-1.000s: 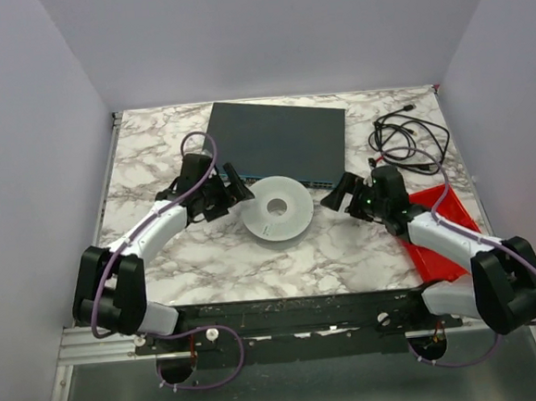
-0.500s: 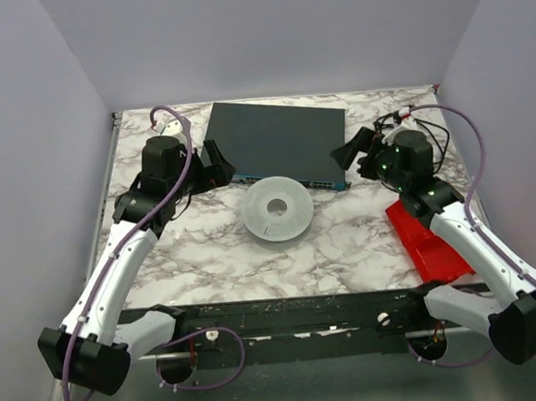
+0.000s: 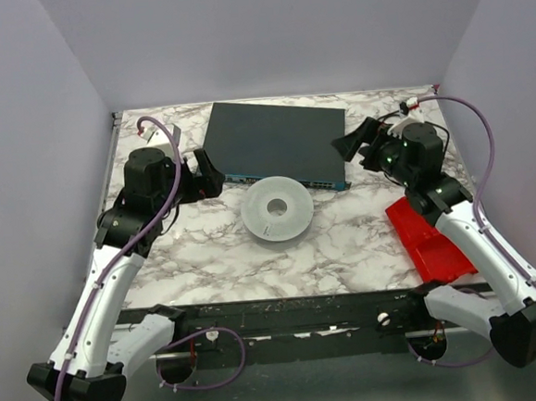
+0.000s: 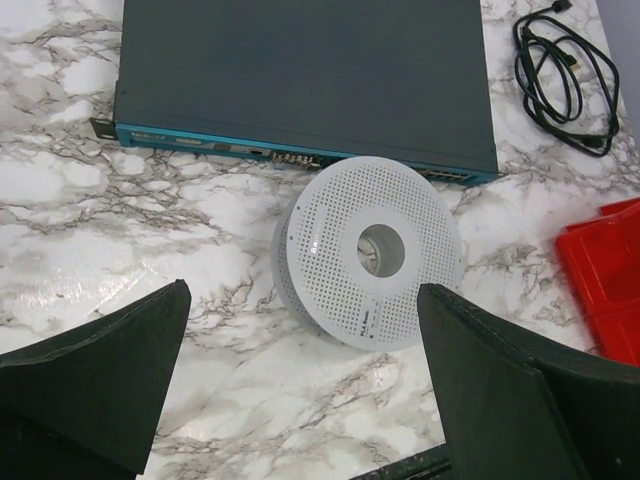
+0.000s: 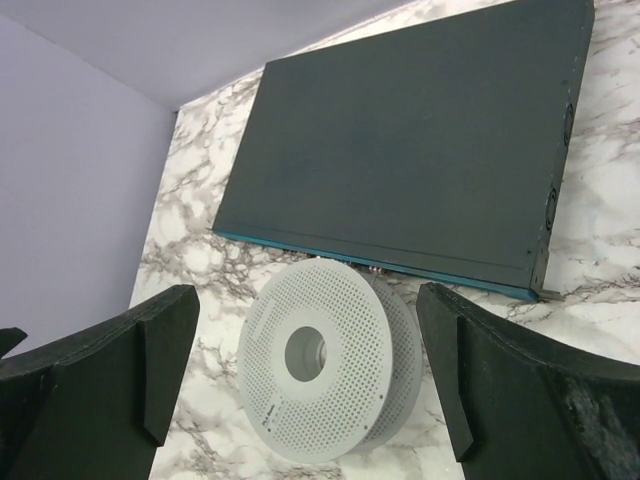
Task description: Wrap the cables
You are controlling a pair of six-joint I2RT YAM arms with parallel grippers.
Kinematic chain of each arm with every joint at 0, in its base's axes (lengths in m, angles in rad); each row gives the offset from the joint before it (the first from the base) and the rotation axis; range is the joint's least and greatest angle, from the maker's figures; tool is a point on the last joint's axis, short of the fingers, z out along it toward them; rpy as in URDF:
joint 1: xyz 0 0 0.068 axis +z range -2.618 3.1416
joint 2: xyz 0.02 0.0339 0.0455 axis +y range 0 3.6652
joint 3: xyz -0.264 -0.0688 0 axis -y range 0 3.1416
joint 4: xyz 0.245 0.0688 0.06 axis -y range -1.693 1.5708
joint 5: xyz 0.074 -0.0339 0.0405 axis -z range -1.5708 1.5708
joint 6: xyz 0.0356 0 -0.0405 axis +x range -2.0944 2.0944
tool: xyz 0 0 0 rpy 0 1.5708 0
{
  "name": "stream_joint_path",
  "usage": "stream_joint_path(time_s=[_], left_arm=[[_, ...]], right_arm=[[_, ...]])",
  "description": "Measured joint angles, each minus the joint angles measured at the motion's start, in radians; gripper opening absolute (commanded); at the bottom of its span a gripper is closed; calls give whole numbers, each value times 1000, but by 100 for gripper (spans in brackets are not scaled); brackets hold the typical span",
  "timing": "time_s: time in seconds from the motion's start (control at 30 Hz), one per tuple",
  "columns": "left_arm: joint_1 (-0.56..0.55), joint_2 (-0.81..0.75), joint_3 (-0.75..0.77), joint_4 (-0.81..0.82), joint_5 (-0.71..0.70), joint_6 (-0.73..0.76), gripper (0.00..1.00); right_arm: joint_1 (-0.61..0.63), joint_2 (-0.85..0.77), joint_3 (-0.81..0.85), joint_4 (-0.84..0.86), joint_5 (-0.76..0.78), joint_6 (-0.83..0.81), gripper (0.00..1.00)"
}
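Top external shows the left gripper (image 3: 208,171) and right gripper (image 3: 355,143) with fingers spread apart, holding nothing. A white perforated spool (image 3: 276,209) lies mid-bench, just before the dark switch box (image 3: 280,142) at the far edge. No view resolves the thin white wire

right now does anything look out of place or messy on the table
Nothing is spilled or broken. The black cord lies in a loose tangle to the right of the switch, and the red tray sits crooked.
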Motion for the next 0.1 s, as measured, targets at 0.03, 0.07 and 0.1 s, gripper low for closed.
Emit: stream_joint_path(time_s=[0.03, 0.07, 0.1], left_arm=[[0, -1, -1, 0, 0, 2, 99], [0, -2, -3, 1, 0, 4, 99], [0, -3, -6, 1, 0, 5, 99]], right_arm=[[0, -1, 0, 0, 0, 0, 100], [0, -1, 0, -1, 0, -1, 100], [0, -2, 0, -3, 0, -3, 100]])
